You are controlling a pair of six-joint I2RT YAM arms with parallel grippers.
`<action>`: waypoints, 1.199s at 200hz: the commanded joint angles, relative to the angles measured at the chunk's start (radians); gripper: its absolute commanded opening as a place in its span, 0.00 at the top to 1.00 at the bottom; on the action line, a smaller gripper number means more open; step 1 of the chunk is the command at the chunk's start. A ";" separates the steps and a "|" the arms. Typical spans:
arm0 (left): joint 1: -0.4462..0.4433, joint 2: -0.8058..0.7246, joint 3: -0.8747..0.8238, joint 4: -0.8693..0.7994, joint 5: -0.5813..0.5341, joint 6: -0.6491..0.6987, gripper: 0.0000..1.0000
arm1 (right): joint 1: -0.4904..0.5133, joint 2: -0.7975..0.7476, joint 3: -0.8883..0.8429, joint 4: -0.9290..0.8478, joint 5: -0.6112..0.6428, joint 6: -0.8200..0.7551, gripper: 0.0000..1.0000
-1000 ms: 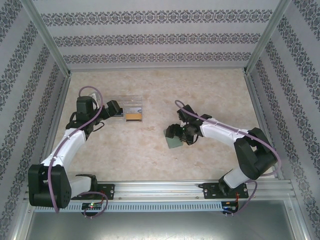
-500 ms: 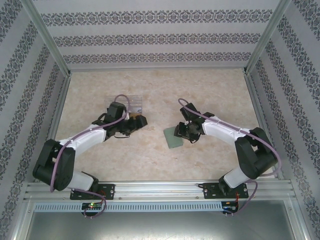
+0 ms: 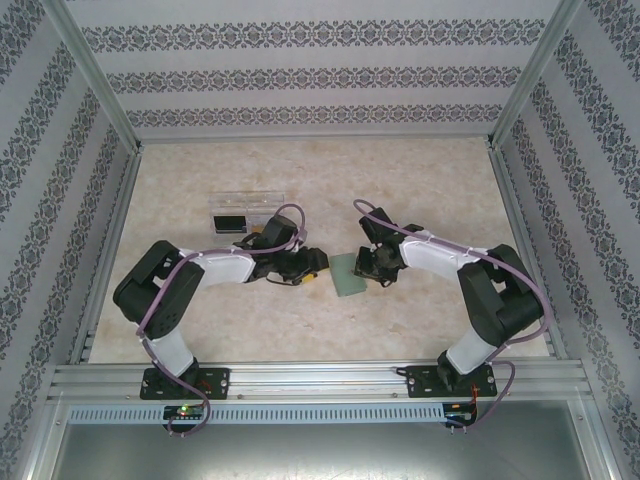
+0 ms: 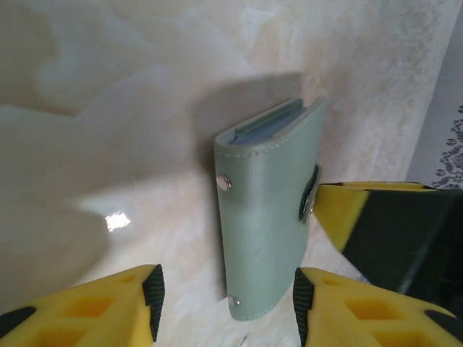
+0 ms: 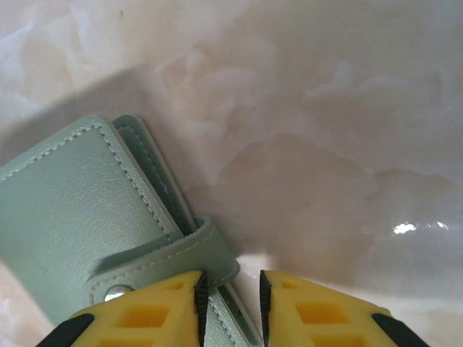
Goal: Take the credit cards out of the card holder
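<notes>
Sage-green card holder (image 4: 268,217) — soft, grained, stitched, rectangular

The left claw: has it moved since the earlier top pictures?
Yes. The left claw has swung right, away from the clear tray, and now sits just left of the card holder.

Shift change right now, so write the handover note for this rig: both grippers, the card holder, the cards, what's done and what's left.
Left gripper: open, jaws astride one end of the card holder; no contact seen.
Right gripper: jaws nearly together, at the end of the closing tab.
The card holder lies flat on the table, closed, with the tab across its cover.
The clear tray sits behind the left arm; what look like a black card and an orange one lie in it.
Done: those two cards look to be out.
Left: lift the tab, open the holder, pull out any cards inside.
</notes>
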 commanded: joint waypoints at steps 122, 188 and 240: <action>0.022 0.085 0.009 0.105 0.092 -0.051 0.49 | 0.042 0.079 0.033 0.055 -0.086 -0.015 0.71; 0.022 0.032 0.020 -0.051 -0.007 -0.045 0.49 | 0.043 0.092 0.038 0.045 -0.065 0.000 0.71; 0.022 0.106 0.039 0.152 0.131 -0.095 0.53 | 0.047 0.091 0.033 0.070 -0.102 -0.001 0.71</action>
